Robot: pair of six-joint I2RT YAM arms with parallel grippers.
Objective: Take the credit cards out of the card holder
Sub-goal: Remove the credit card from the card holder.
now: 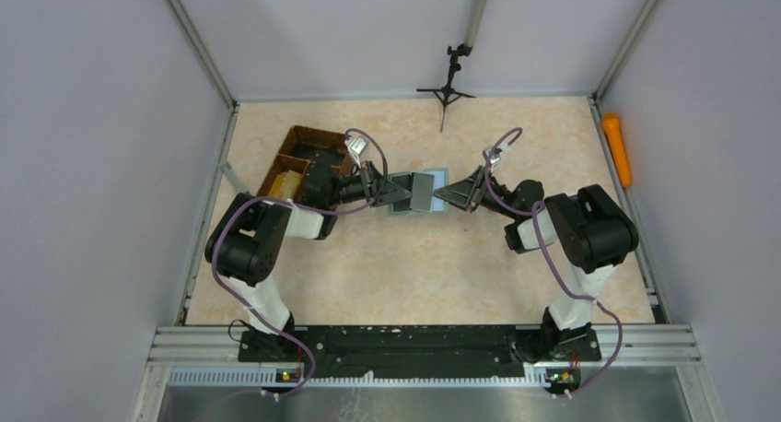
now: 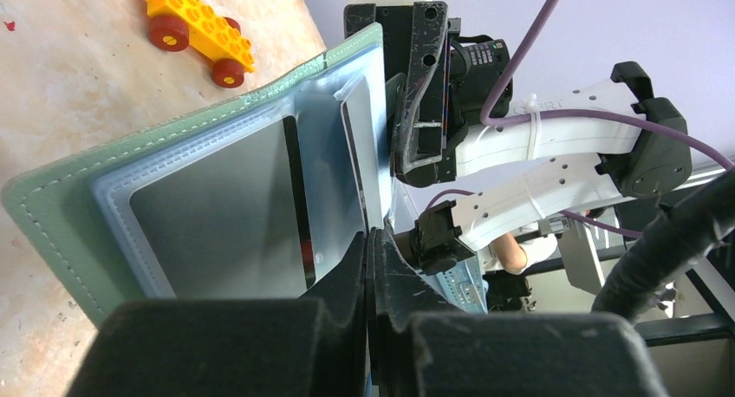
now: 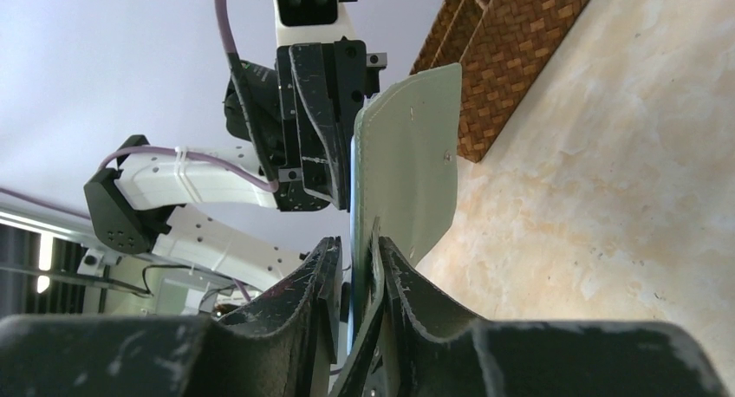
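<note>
Top external — beige marbled table | grey walls

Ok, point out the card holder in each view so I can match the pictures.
Top external: the card holder is at centre, open, between both grippers.
Left wrist: it fills the left and centre, blue-grey sleeves facing the camera, a card inside.
Right wrist: only its grey-green outer flap shows, upright at centre.
Shared landmark: the brown wicker tray, seen upper right in the right wrist view.

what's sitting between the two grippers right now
The open card holder, held off the table between the left gripper and right gripper, each at one side. The top view shows it; a grey card sits in its sleeve.
</note>
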